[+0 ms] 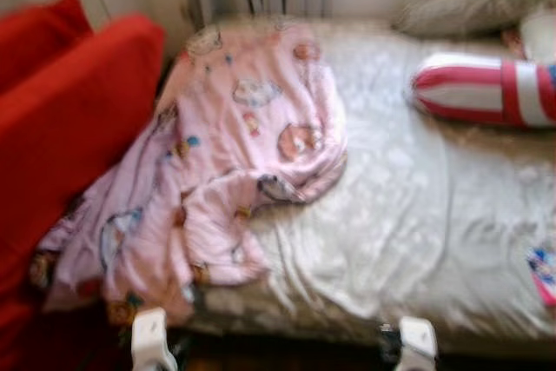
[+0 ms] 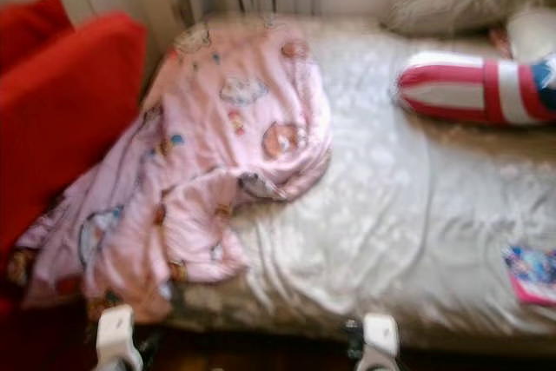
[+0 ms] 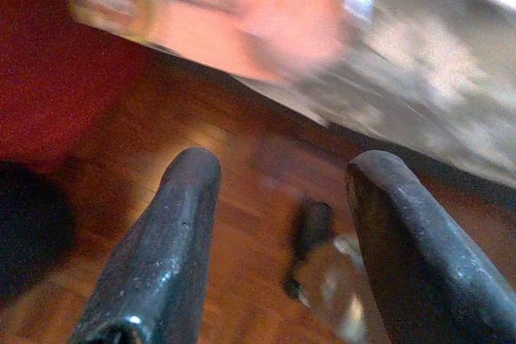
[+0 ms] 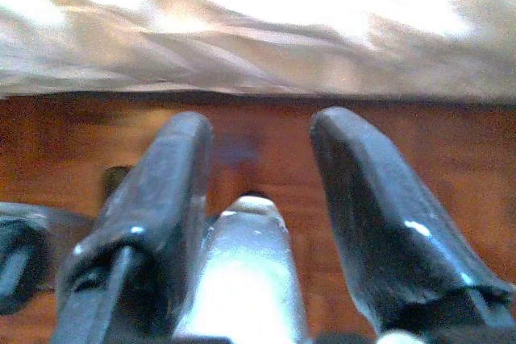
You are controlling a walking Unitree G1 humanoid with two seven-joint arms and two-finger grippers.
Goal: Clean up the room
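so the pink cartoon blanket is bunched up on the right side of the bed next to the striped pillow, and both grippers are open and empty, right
Not quite. The pink cartoon blanket is bunched on the bed's left side, beside the red sofa, apart from the striped pillow, as the left eye view shows. The left gripper and right gripper are open and empty.

Pink cartoon-print blanket [image 1: 234,154]; red-white striped pillow [image 1: 486,89]; red armchair [image 1: 61,128] (plain).
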